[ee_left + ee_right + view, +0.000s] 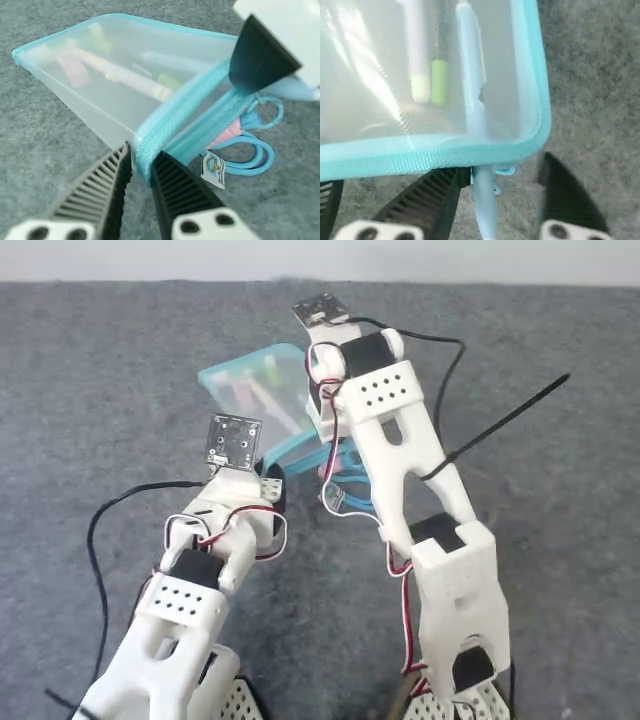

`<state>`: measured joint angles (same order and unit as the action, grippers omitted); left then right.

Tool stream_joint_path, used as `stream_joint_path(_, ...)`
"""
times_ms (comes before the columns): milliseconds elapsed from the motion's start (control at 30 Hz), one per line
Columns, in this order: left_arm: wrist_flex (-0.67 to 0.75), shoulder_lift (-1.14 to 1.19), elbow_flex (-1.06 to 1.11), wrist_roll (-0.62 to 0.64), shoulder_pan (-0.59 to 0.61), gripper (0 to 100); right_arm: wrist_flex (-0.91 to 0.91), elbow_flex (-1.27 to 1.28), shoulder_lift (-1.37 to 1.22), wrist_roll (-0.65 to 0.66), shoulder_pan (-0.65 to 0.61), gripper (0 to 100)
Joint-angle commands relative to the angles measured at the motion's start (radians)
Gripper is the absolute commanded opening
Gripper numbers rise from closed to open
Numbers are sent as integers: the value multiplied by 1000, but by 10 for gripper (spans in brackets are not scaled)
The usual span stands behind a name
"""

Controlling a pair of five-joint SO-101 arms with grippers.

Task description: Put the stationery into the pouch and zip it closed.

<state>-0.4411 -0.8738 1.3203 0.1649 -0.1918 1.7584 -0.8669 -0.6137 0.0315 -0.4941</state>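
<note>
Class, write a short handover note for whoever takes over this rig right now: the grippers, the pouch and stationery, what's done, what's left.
Left gripper: shut on the teal zip edge of the pouch, at a corner.
Right gripper: open, either side of the light blue pen, whose end sticks out past the zip edge.
Done: several pens lie inside the pouch.
Left: push the light blue pen fully in, then zip the pouch closed.

pouch (250,380) partly behind right arm (400,440) (high view); pen (484,210) end cut off
</note>
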Motion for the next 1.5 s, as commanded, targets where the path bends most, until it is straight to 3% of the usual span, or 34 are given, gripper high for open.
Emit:
stream_joint_path(0, 29, -31, -15, -18, -40, 11, 27, -63, 28, -18, -64, 292)
stream_joint_path(300, 29, -31, -15, -18, -32, 11, 38, -32, 346, -9, -58, 257)
stream_joint_path(500, 29, -31, -15, -18, -32, 11, 25, 169, 653, 44, -59, 257)
stream_joint_path(633, 29, -31, -15, -18, -32, 11, -42, 433, 768, 71, 1, 257)
stream_joint_path(767, 29, -32, -25, -18, -26, 11, -234, 842, 849, 110, 31, 257)
stream_joint_path(967, -189, -32, -239, -18, 141, 11, -527, 1344, 1036, 117, 39, 257)
stream_joint_path(1133, -227, -32, -311, -17, 238, 11, -631, 1498, 1162, 117, 39, 257)
stream_joint_path(1233, -242, -21, -309, -17, 216, 11, -639, 1522, 1199, 112, 36, 257)
stream_joint_path(1400, -215, -34, -213, -18, 48, 11, -648, 1565, 1213, 109, -93, 257)
stream_joint_path(1467, -232, -55, -249, -18, 100, 11, -676, 1577, 1208, 115, -122, 257)
